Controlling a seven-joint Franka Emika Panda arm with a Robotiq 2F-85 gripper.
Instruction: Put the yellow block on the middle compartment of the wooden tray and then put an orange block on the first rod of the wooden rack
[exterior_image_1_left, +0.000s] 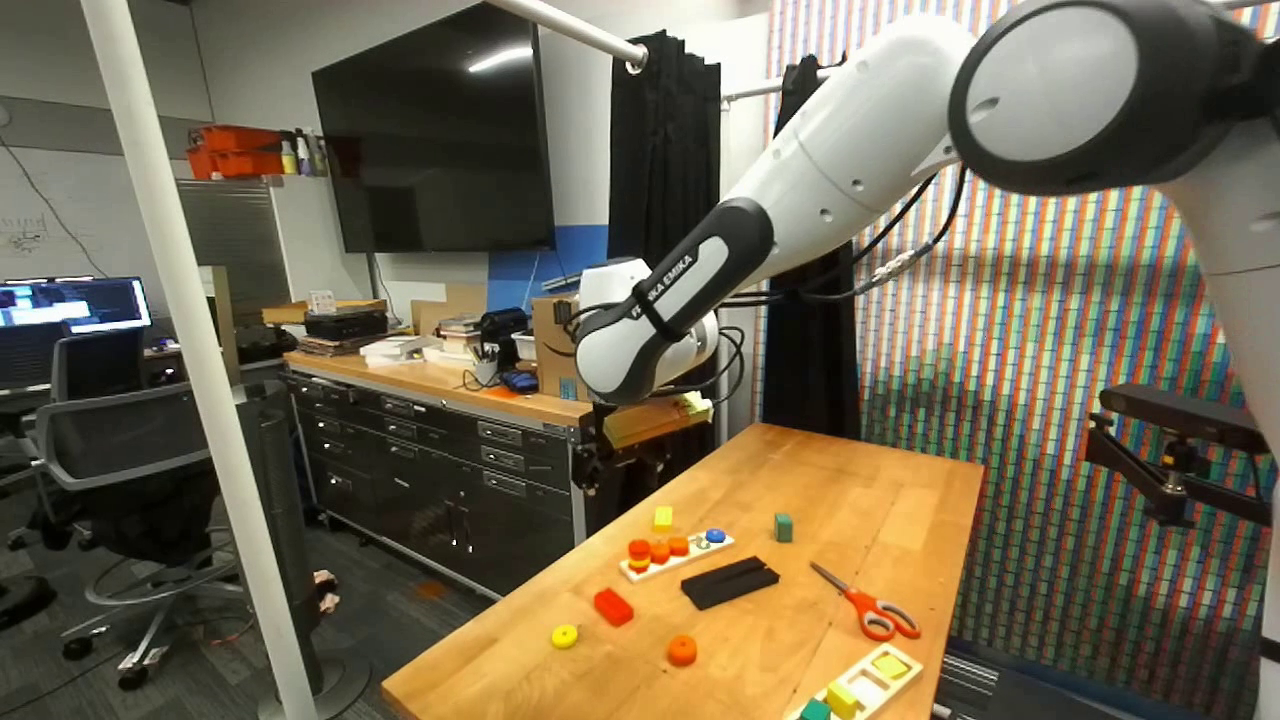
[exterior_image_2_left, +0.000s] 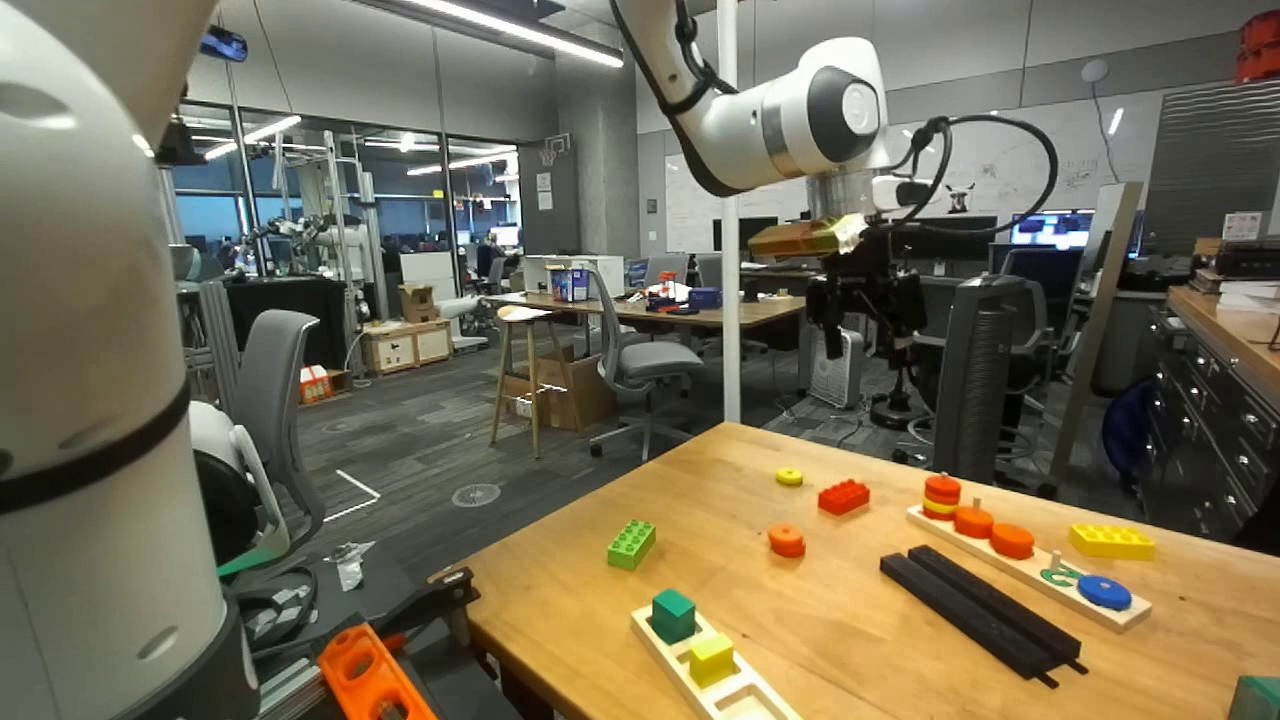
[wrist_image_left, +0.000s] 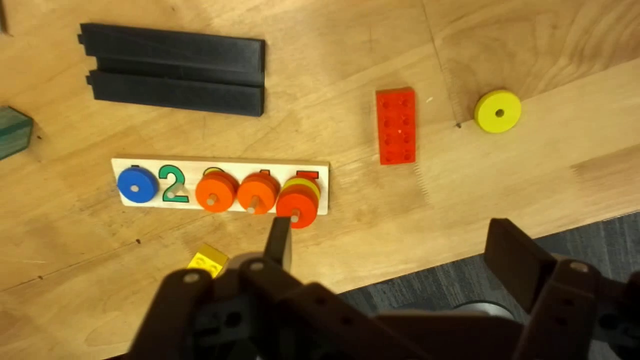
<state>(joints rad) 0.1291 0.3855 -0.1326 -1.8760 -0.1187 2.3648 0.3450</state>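
The pale wooden tray (exterior_image_2_left: 752, 704) lies at the table's edge in both exterior views and is out of the wrist view. A yellow block (exterior_image_2_left: 712, 660) sits on it between a green cube (exterior_image_2_left: 673, 615) and a bare compartment; another yellow piece (exterior_image_1_left: 889, 665) lies farther along. The wooden rack (wrist_image_left: 322, 192) has a blue disc on rod 1, a bare rod 2, and orange discs (wrist_image_left: 215, 190) on rod 3 and rod 4. A loose orange disc (exterior_image_1_left: 682, 650) lies on the table. My gripper (wrist_image_left: 392, 230) is open and empty, high above the table edge beside the rack.
A black grooved piece (wrist_image_left: 175, 70) lies beside the rack. A red brick (wrist_image_left: 396, 126), yellow disc (wrist_image_left: 498, 111), yellow brick (wrist_image_left: 209, 260), green block (exterior_image_1_left: 783, 527), bright green brick (exterior_image_2_left: 632, 545) and scissors (exterior_image_1_left: 870, 610) lie around on the table.
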